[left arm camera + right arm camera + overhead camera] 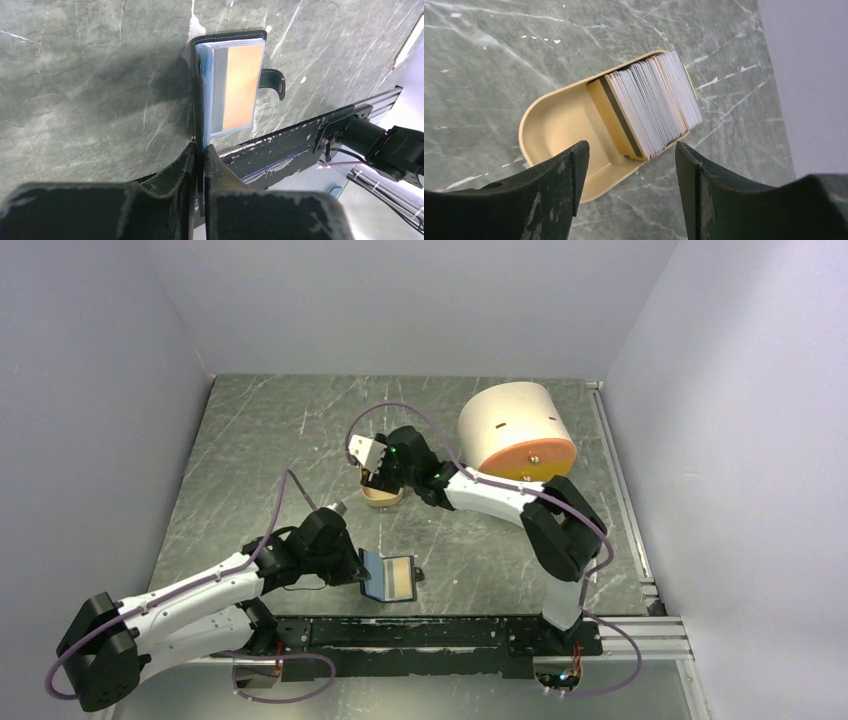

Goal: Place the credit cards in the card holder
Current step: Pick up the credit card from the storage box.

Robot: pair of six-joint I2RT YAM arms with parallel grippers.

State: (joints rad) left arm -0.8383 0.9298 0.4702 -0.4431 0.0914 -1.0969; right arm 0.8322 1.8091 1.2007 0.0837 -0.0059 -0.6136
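Top external view, near-left first: the left gripper (358,568) is low over the table (250,440), with its jaws pressed together on the left edge of the card holder (390,577). The holder is open, pocket side up, just beyond the near rail. Left wrist view agrees: the fingers are closed on the blue-grey inner leaf, and the snap tab (274,82) sticks out on the holder's right. An orange-and-grey face shows through the clear pocket. It is probably a card already seated, though glare leaves that unsure.

Centre, farther back: the right gripper (380,478) hangs over the tan tray (383,499), jaws apart with nothing between them.

Right wrist view: the credit cards (651,102) stand on edge, packed in a block at one end of the tray, directly ahead of the open jaws.
- The block's thickness lies along the closing line.
- Each card's long edge runs away from the pincer.
- The right arm is plainly the nearer one to the cards.
- The holder is well apart, straight in front of the tray, on the near side.

My read: closing from here would take many cards, so the jaws need to shift toward one end of the block.

Far right: the cream-and-orange cylinder (515,430) stands clear of both arms.
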